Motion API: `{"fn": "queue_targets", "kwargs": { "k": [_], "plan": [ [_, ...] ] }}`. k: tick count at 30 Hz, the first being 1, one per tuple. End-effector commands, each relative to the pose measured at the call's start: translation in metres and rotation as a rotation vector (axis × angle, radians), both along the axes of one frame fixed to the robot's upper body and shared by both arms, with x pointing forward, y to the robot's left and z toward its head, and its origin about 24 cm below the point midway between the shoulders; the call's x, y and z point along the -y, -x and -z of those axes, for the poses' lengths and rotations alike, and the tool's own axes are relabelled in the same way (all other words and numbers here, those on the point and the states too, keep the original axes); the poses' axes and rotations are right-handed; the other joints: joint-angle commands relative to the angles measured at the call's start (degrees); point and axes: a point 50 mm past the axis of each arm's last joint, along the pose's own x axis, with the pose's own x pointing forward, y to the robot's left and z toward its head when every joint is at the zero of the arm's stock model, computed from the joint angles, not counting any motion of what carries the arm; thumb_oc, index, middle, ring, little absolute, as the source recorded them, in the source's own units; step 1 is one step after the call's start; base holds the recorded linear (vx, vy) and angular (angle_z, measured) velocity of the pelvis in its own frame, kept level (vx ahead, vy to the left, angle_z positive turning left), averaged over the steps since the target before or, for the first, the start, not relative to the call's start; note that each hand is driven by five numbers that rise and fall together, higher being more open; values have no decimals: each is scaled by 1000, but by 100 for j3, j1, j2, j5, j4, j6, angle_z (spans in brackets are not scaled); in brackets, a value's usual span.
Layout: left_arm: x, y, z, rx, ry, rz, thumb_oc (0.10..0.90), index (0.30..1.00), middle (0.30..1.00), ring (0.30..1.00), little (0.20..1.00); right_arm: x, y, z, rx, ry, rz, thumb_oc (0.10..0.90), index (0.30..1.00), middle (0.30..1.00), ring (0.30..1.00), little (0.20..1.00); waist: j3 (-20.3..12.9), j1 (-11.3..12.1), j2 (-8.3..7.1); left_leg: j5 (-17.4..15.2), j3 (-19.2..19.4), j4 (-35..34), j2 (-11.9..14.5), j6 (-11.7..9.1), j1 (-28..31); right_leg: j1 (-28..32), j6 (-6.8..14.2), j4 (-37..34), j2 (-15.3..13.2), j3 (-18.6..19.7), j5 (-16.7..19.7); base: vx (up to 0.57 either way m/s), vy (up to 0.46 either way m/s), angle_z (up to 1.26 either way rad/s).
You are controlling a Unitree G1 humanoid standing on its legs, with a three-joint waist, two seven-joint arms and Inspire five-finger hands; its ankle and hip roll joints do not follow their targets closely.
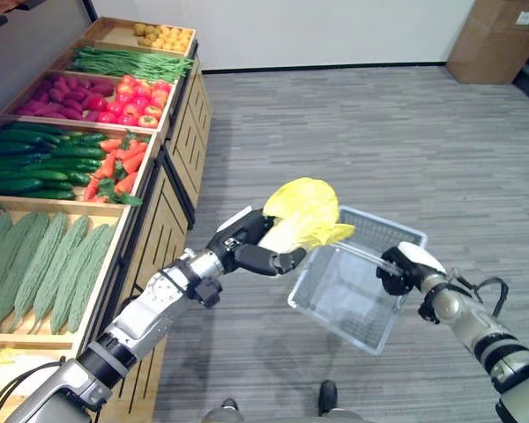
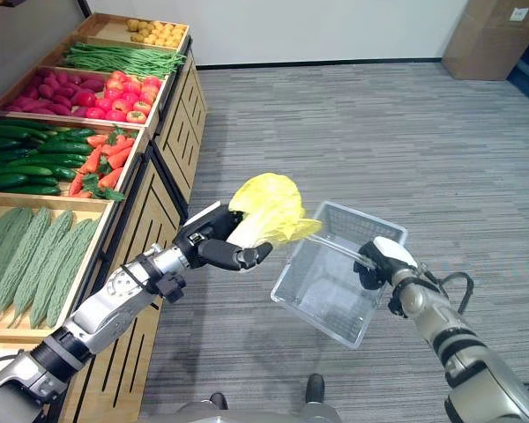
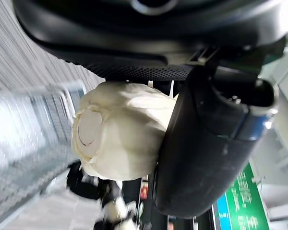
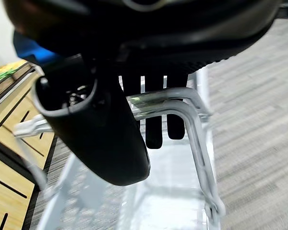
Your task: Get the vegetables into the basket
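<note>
The left hand grips a yellow cabbage by its pale base, holding it by the far left corner of the plastic basket. The right hand is curled round what looks like the basket's handle, carrying it above the floor.

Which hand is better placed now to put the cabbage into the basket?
The left hand: it already grips the cabbage at the rim of the basket. The right hand is curled round the basket's handle.

Whitish plastic mesh basket, matt wooden crates, ribbed grey carpet
</note>
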Motion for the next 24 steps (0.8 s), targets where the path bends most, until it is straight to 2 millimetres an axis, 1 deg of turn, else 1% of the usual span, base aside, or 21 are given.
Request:
{"fn": "queue_targets", "kwargs": {
  "k": [1,2,4,6,7,8,10,11,12,13,14,15,16,18,19,20,21,24],
  "plan": [
    [18,-6,-44,211,43,136,400,300,300,300,300,4,-39,-58,214,73,-21,400,300,300,300,300,-54,27,-196,120,-179,7,125,-329,-82,432,490,72,-381,27,-337,0,0,0],
    [29,-6,-45,240,-18,207,400,300,300,300,300,-4,-50,-64,223,67,-30,400,300,300,300,300,-45,34,-183,119,-181,7,125,-331,-96,420,494,67,-378,30,-327,0,0,0],
    [32,-6,-46,251,-33,223,400,300,300,300,300,-5,-53,-67,232,61,-27,400,300,300,300,300,-44,39,-181,117,-179,7,123,-329,-101,415,494,65,-380,30,-326,0,0,0],
    [36,-7,-49,279,-65,241,400,300,300,300,300,-13,-59,-74,264,29,-33,400,300,300,300,300,-46,40,-165,115,-177,7,120,-329,-106,400,497,64,-382,34,-320,-4,11,-2],
    [41,-8,-51,324,-106,263,400,300,300,300,300,-22,-68,-83,316,-39,-21,400,300,300,300,300,-46,41,-156,103,-175,7,109,-323,-103,395,502,63,-392,42,-313,-6,16,-4],
    [41,-8,-51,324,-106,263,400,300,300,300,300,-22,-68,-83,316,-40,-21,400,300,300,300,300,-44,42,-158,103,-175,7,108,-322,-103,395,502,63,-393,42,-313,-8,19,-3],
    [43,-8,-54,376,-153,269,400,300,300,300,300,-31,-72,-90,343,-79,-46,400,300,300,300,300,-41,31,-158,102,-177,7,105,-319,-117,378,508,66,-398,41,-305,0,0,0],
    [45,-8,-58,442,-197,276,400,300,300,300,300,-43,-76,-98,378,-129,-79,400,300,300,300,300,-38,15,-159,93,-176,7,100,-317,-127,363,511,65,-403,49,-295,0,0,0],
    [45,-8,-58,443,-198,276,400,300,300,300,300,-43,-76,-98,378,-130,-79,400,300,300,300,300,-37,16,-161,93,-176,7,99,-316,-127,363,511,65,-404,50,-295,0,0,0],
    [46,-8,-59,474,-217,273,400,300,300,300,300,-47,-77,-99,388,-156,-88,400,300,300,300,300,-33,11,-164,93,-173,7,97,-315,-128,356,512,68,-401,54,-294,0,0,0],
    [50,-8,-64,607,-313,279,400,300,300,300,300,-63,-79,-106,422,-249,-125,400,300,300,300,300,-31,-8,-179,82,-163,7,102,-312,-131,335,514,69,-405,65,-290,0,0,0],
    [52,-7,-66,657,-349,287,400,300,300,300,300,-68,-80,-108,429,-274,-139,400,300,300,300,300,-33,-14,-182,77,-159,7,106,-312,-130,331,515,67,-403,65,-293,0,0,0],
    [53,-7,-65,659,-350,287,400,300,300,300,300,-68,-80,-108,429,-275,-138,400,300,300,300,300,-31,-7,-187,77,-158,7,105,-312,-128,332,516,68,-404,66,-294,5,0,-4],
    [57,-6,-70,769,-408,295,400,300,300,300,300,-79,-81,-114,448,-306,-181,400,300,300,300,300,-31,-16,-199,73,-152,7,111,-315,-124,326,516,66,-401,75,-294,4,-3,-4],
    [59,-5,-70,795,-421,302,400,300,300,300,300,-80,-82,-114,452,-304,-184,400,300,300,300,300,-30,-16,-202,74,-148,7,112,-317,-122,329,518,65,-400,71,-296,0,0,0],
    [62,-5,-69,829,-436,300,400,300,300,300,300,-88,-82,-119,464,-309,-221,400,300,300,300,300,-28,-29,-213,72,-137,7,116,-320,-118,332,518,61,-400,71,-296,0,0,0],
    [62,-5,-69,830,-436,300,400,300,300,300,300,-87,-82,-119,463,-308,-221,400,300,300,300,300,-28,-30,-210,71,-137,7,116,-320,-118,333,518,61,-400,71,-296,0,0,0],
    [63,-7,-60,815,-452,289,400,300,300,300,300,-91,-84,-119,451,-294,-241,400,300,300,300,300,-45,-24,-225,62,-140,7,117,-321,-110,348,521,54,-400,67,-305,0,0,0]
  ]
}}
